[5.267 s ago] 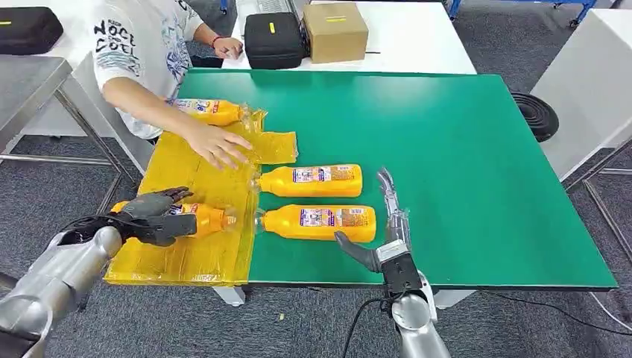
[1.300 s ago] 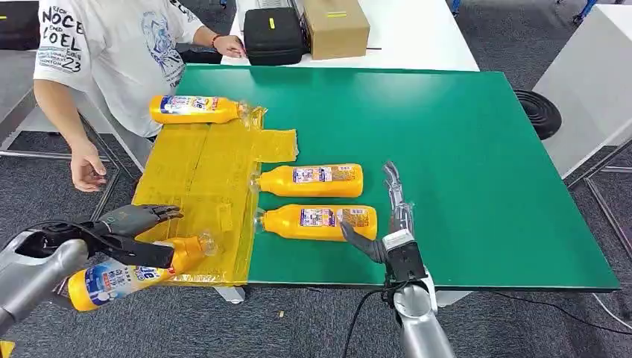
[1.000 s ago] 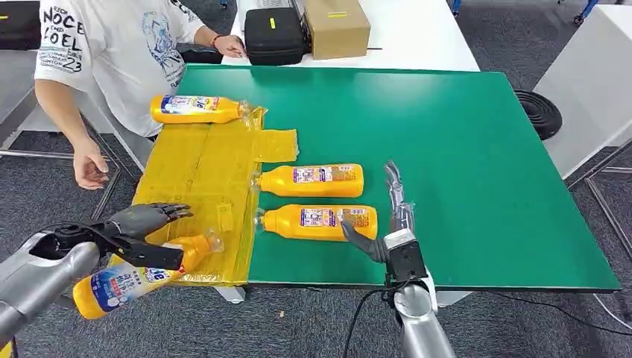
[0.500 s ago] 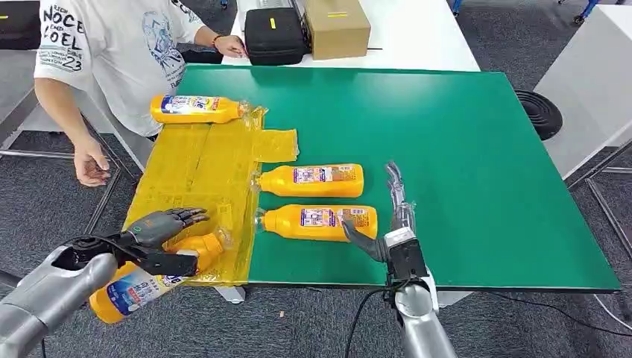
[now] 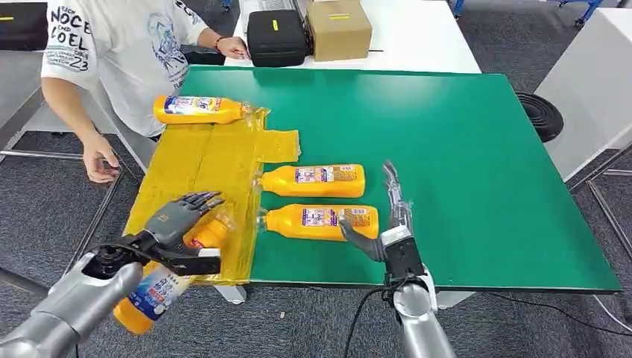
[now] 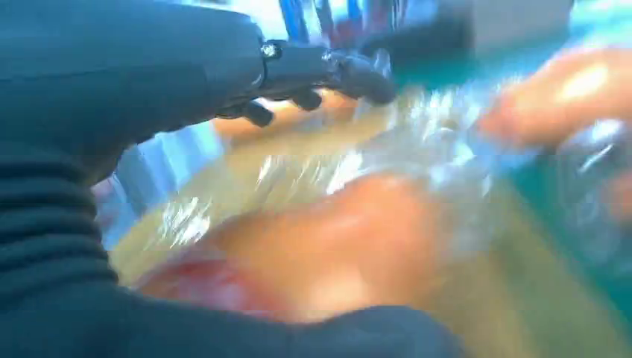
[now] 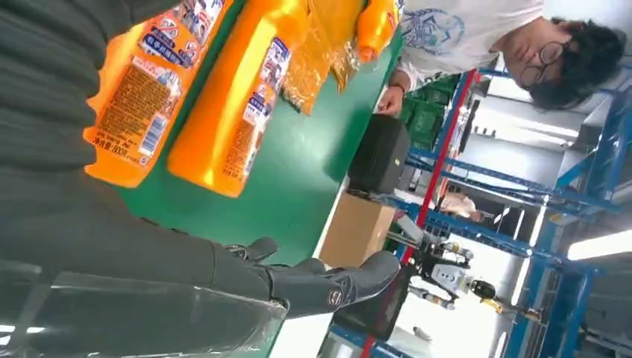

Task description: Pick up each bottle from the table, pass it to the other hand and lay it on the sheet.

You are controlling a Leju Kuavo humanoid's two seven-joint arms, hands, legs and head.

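Now left hand (image 5: pixel 179 224) open by bottle (image 5: pixel 160 287), over sheet (image 5: pixel 201 168) edge

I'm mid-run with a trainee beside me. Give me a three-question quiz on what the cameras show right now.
1. True or false: the left hand holds a bottle whose base hangs off the near edge of the yellow sheet.
2. How many bottles lie on the bare green table? A) one B) two C) three
3. Fill in: the right hand is open beside the base of the ___ of the two bottles on the table.

Key:
1. False.
2. B: the far table bottle and the near table bottle.
3. Nearer.
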